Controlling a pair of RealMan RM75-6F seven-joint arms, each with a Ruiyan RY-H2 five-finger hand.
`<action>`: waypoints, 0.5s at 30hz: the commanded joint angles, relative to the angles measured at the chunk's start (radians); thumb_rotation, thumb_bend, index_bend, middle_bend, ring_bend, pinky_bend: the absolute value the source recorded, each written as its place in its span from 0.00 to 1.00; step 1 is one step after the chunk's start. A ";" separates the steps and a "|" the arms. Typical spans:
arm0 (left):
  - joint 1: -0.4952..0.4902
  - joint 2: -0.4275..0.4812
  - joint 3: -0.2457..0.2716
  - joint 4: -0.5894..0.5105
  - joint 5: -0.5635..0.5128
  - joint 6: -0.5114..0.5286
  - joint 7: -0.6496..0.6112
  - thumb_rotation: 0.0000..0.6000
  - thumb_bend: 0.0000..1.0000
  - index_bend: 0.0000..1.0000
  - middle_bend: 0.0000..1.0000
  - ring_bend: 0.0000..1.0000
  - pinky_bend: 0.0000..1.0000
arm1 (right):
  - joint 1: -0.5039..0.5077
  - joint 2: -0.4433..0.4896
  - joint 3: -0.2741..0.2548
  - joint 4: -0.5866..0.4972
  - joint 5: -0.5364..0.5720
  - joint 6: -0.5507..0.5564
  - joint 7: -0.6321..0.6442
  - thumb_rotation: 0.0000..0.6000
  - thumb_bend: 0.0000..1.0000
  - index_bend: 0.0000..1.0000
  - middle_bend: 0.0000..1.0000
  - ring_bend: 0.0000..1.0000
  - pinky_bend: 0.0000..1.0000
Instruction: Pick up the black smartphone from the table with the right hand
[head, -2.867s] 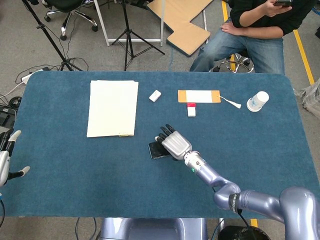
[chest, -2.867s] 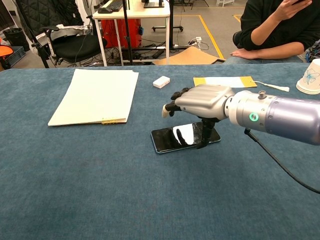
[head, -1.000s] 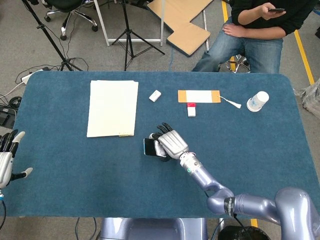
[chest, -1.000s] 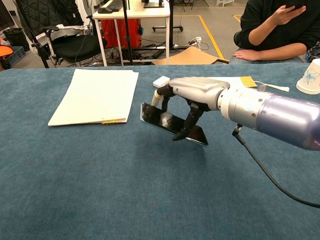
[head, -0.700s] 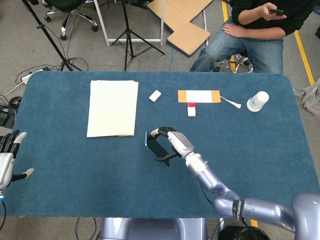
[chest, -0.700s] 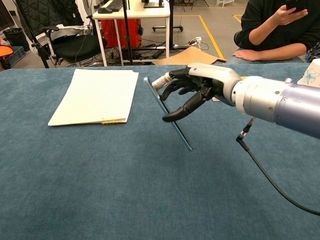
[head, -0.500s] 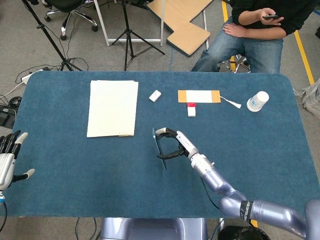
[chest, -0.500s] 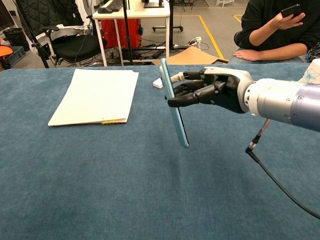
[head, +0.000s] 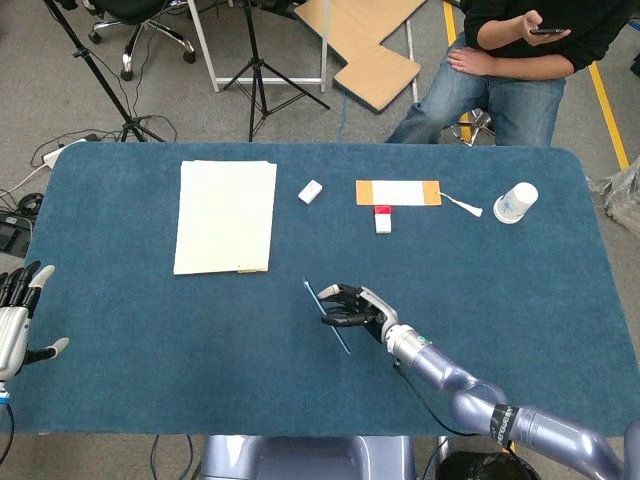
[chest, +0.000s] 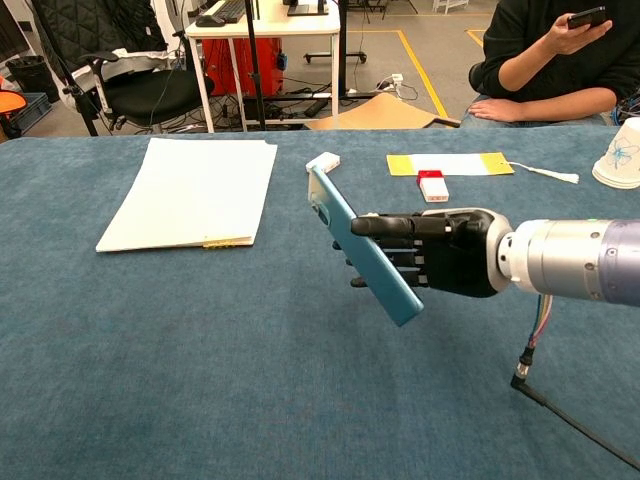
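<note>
The smartphone (chest: 360, 243) is off the table, tilted on edge, its light blue back facing the chest camera. My right hand (chest: 430, 252) holds it from the right, with dark fingers (chest: 385, 226) laid along its far side. In the head view the smartphone (head: 326, 315) shows as a thin slanted line near the table's middle front, with the right hand (head: 358, 307) just right of it. My left hand (head: 15, 315) hangs at the table's left edge, fingers spread, holding nothing.
A stack of cream paper (head: 226, 214) lies at the back left. A small white block (head: 310, 191), an orange-and-white card (head: 398, 192), a red-and-white piece (head: 383, 218) and a paper cup (head: 515, 202) sit along the back. A seated person (head: 515, 55) is behind the table.
The right hand closed on the phone lying flat, tipped it up on edge and lifted it off the cloth. It has since drawn back toward the front, turning the phone's blue back outward.
</note>
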 joint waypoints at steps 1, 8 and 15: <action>0.001 0.002 -0.001 0.000 -0.001 0.002 -0.004 1.00 0.00 0.00 0.00 0.00 0.00 | -0.012 -0.034 0.010 0.042 -0.055 -0.017 0.048 1.00 0.60 0.44 0.48 0.15 0.23; 0.004 0.006 0.000 0.000 0.004 0.005 -0.012 1.00 0.00 0.00 0.00 0.00 0.00 | -0.009 -0.052 -0.025 0.113 -0.142 0.026 0.057 1.00 0.56 0.25 0.25 0.06 0.15; 0.002 0.004 0.001 0.001 0.006 0.003 -0.009 1.00 0.00 0.00 0.00 0.00 0.00 | -0.002 -0.053 -0.075 0.202 -0.226 0.188 -0.075 1.00 0.45 0.09 0.03 0.00 0.00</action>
